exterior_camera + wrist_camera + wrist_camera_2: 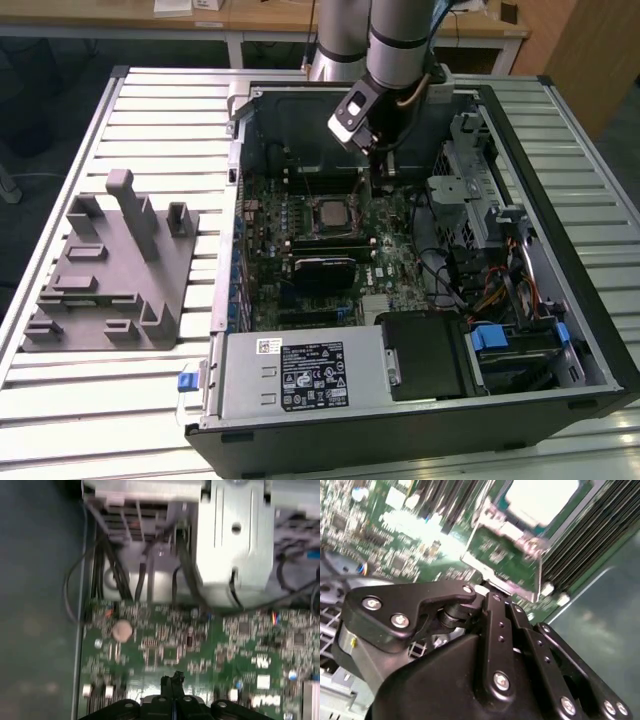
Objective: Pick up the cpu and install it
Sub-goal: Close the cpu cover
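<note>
At the exterior view's left, the grey block [105, 270] sits on the slatted surface [60, 400], well apart from the work. Next comes the open computer case [300, 120], with the green board [265, 290] lying flat inside it. The cpu [330, 212] is the pale square in the middle of the board. It looks to lie inside the dark socket [311, 212]. In the second wrist view the cpu [542, 497] is the pale patch past the jaws.

The jaws hang low over the board, just to the right of the cpu and a bit farther back. They are pressed together, and I can see nothing held between them.

What could go wrong? The jaws are very close to the board. If they slide sideways while this low, they could scrape the tiny parts or bump the socket's frame. I cannot tell if the cpu lies flat, and a push on a crooked chip could bend the pins under it. To the right are dark wires [450, 270] and a metal cage [465, 170]. The arm [400, 40] could catch on them if it swings that way.
</note>
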`<state>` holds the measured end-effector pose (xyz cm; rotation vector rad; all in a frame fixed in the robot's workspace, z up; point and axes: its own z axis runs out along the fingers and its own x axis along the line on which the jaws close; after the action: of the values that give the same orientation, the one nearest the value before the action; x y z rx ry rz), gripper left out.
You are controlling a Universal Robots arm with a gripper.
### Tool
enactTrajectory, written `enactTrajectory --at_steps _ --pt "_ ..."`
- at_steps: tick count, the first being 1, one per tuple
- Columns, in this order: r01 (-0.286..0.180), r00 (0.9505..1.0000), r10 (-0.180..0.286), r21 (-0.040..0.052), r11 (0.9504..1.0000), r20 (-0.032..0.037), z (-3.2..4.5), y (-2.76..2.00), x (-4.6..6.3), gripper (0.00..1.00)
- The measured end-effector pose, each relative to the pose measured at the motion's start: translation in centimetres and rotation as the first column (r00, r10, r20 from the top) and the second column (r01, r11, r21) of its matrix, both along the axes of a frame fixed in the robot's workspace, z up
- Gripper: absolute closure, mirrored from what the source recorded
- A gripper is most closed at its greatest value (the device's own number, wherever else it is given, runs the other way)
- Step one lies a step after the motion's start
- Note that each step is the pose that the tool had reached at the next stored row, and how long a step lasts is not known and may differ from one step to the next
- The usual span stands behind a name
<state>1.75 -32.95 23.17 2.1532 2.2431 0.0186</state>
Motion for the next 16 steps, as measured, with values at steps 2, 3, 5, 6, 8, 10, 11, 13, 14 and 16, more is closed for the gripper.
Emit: enactTrajectory --at_steps 2,3,5,6,8,10,11,13,14,16 --pt "0.000 1.0000 0.000 0.0035 1.0000 0.0001 -0.01 0.00 -0.9 0.89" --pt "0.001 1.0000 -0.001 0.0050 1.0000 0.0001 -0.01 0.00 -1.4 0.89" --pt "0.001 1.0000 -0.001 0.0081 1.0000 -0.0001 0.00 0.00 -2.2 0.89" --pt "0.001 1.0000 -0.001 0.0100 0.9999 0.0000 0.00 0.00 -2.7 0.89" --pt "0.001 1.0000 -0.001 0.0135 0.9999 0.0000 0.00 0.00 -3.6 0.89" --pt "0.002 1.0000 -0.002 0.0164 0.9999 0.0001 0.00 0.00 -4.2 0.89" --pt "0.002 1.0000 -0.002 0.0164 0.9999 0.0001 0.00 0.00 -4.3 0.89" --pt "0.002 1.0000 -0.002 0.0164 0.9999 0.0000 0.00 0.00 -4.3 0.89" --pt "0.002 1.0000 -0.002 0.0164 0.9999 0.0000 0.00 0.00 -4.3 0.89" --pt "0.002 1.0000 -0.002 0.0165 0.9999 -0.0001 0.00 0.00 -4.3 0.89"
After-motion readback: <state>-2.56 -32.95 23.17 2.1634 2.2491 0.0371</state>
